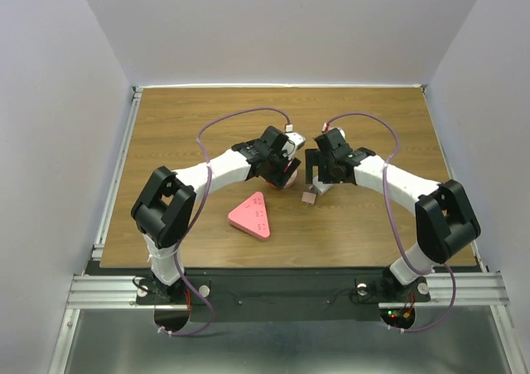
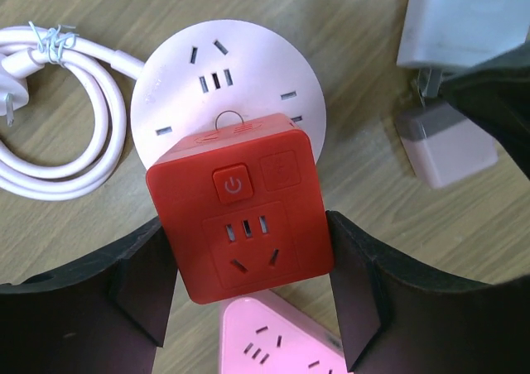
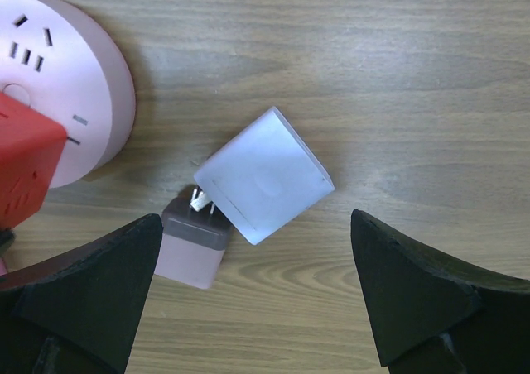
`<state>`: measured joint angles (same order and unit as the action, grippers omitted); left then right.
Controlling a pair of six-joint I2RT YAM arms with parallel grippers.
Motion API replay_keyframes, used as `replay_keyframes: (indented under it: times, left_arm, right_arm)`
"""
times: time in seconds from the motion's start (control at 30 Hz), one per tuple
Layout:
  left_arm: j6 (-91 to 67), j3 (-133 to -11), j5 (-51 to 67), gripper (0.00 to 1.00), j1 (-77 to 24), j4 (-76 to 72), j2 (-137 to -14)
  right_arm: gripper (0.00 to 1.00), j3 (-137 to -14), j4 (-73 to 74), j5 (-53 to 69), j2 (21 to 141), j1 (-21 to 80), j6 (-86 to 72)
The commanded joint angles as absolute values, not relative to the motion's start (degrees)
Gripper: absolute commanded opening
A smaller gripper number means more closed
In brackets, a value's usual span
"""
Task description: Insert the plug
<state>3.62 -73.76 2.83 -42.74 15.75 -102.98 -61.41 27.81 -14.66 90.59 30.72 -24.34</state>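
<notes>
Your left end effector (image 2: 248, 295) is clamped on the red cube-shaped plastic socket block (image 2: 240, 200), above a round white socket disc (image 2: 190, 68). Further right, your right end effector (image 3: 257, 218) hangs open astride the white square plug (image 3: 265, 175), which lies tilted on the wooden bench (image 3: 397, 59), prongs toward a small mauve cube (image 3: 192, 254). I judge this the grasping step: descend, then close on the plug's flat sides.

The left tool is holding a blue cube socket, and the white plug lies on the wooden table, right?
No. The plastic cube socket in the left tool is red, not blue, as the left wrist view shows. The white square plug does lie on the wooden table.
</notes>
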Motion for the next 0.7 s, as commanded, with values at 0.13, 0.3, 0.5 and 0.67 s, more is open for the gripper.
replay_keyframes:
  times: [0.13,0.3,0.5,0.67]
  left_arm:
    - [9.3,-74.9,-2.6,0.33,-43.9,31.5,-101.9]
    - [9.1,-73.9,-4.0,0.58,-43.9,31.6,-99.6]
    - [8.4,-74.1,-8.1,0.73,-43.9,31.8,-98.8]
    - [7.7,-74.1,-12.6,0.86,-43.9,31.4,-98.1]
  right_arm:
    - [1.0,-59.1,25.8,-13.1,88.9,30.2,-22.7]
    - [1.0,-57.9,25.7,-13.9,89.2,30.2,-22.8]
    - [1.0,-57.5,25.8,-14.4,89.0,29.8,-23.6]
    - [1.0,-57.9,25.8,-14.7,89.6,29.4,-23.7]
